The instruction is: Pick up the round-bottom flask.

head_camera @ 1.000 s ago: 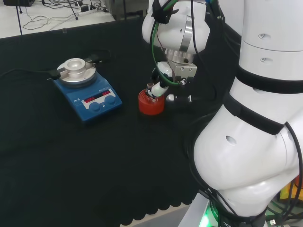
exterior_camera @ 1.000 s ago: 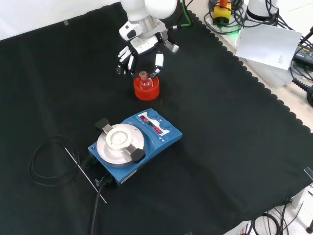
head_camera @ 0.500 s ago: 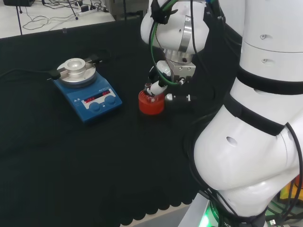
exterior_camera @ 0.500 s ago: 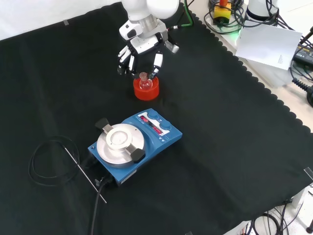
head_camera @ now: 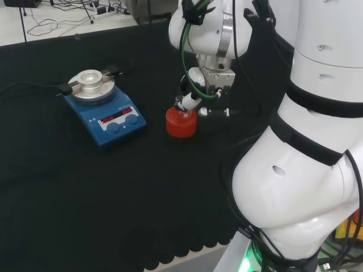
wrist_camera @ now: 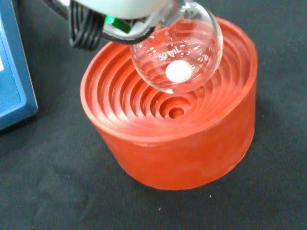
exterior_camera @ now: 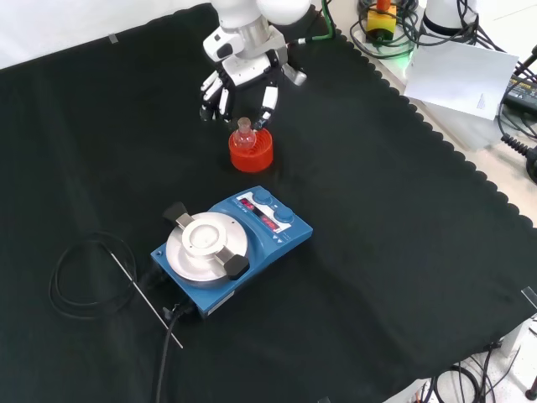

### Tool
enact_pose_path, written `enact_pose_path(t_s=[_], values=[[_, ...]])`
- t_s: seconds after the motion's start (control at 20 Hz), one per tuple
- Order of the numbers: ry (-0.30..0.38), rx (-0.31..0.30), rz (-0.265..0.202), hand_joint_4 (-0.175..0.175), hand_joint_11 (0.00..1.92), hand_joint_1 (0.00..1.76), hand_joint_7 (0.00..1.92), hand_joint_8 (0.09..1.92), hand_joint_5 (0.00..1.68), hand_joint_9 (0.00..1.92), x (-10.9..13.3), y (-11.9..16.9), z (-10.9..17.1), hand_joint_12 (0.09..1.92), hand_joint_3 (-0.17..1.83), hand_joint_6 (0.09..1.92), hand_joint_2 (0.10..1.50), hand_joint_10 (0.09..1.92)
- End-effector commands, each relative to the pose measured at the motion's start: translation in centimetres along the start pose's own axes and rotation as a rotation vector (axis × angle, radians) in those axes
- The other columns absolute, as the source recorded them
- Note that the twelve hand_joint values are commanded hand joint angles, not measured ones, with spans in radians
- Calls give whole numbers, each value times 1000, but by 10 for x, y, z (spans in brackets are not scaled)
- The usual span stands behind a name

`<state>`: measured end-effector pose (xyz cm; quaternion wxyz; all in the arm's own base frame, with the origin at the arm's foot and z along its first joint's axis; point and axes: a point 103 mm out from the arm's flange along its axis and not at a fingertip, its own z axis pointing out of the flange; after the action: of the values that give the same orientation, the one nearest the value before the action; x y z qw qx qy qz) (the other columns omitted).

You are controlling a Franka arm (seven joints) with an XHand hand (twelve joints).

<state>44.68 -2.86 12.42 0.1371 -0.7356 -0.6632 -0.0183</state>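
Note:
A small clear round-bottom flask (wrist_camera: 180, 52) with a white pellet inside hangs just above the ribbed hollow of the red stand (wrist_camera: 168, 139). Its neck runs up between the fingertips (wrist_camera: 120, 7) and is in plain view from the front. From the front, the flask (exterior_camera: 244, 133) rides above the red stand (exterior_camera: 251, 152), and the hand (exterior_camera: 243, 71) reaches down from the top with its fingers (exterior_camera: 268, 101) curled at the flask's neck. From the head camera, the hand (head_camera: 195, 93) sits over the stand (head_camera: 181, 123), to the left of the white arm links.
A blue hotplate stirrer (exterior_camera: 231, 243) with a round metal top stands nearer the front camera than the stand; it is left of the stand in the head view (head_camera: 105, 110). A coiled black cable (exterior_camera: 84, 277) and a thin probe lie beside it.
The hand has closed in on the flask's neck and risen slightly. The flask's bulb has come up out of the red stand's hollow.

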Motion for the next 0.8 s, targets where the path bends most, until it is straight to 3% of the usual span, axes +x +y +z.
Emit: enact_pose_path(t_s=[0.05,0.25,0.55,0.8], values=[[55,-2,42,162,357,1086,365,662,1125,666,-7,-13,-22,1329,731,965,690,593],[65,-22,41,157,357,1088,369,664,1127,667,-1,-23,-38,1329,737,965,686,593],[67,-49,24,112,360,1102,373,668,1135,670,14,-32,-62,1330,757,961,674,594],[63,-57,-5,95,363,1107,374,670,1138,670,36,-30,-81,1331,764,960,670,595]])
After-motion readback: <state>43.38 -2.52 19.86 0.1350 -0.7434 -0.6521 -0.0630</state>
